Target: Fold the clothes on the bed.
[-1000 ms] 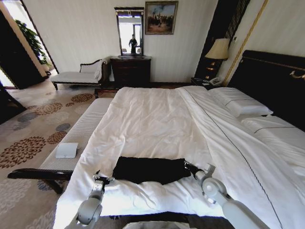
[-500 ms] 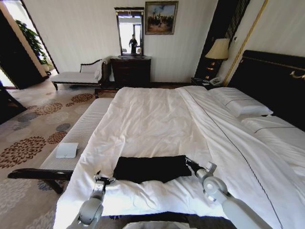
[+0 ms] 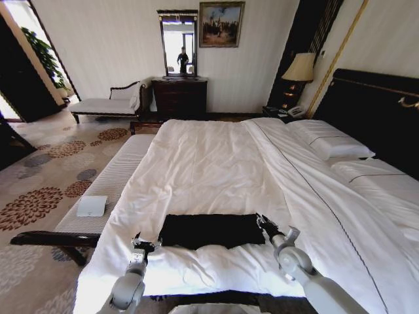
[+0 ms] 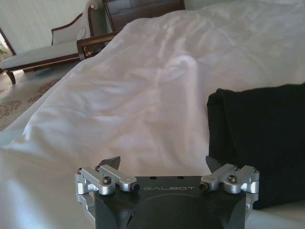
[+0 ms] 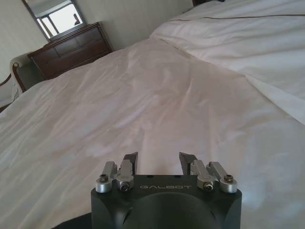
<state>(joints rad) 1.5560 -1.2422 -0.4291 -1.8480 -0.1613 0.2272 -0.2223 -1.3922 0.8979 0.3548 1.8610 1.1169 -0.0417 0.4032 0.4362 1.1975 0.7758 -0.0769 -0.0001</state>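
A: Status of the T-shirt (image 3: 211, 230)?
B: Folded to a flat band on the bed (image 3: 216, 163), between both sets of fingers. Left gripper (image 4: 163, 163) spread, right gripper (image 5: 157, 159) part-spread, both empty. Further folds likely remain

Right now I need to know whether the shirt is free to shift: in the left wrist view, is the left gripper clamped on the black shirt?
No. The left gripper is open over white sheet beside the black shirt.

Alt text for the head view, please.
A folded black T-shirt lies near the foot of a white-sheeted bed. The left gripper rests open just off its left edge, the right gripper at its right edge.
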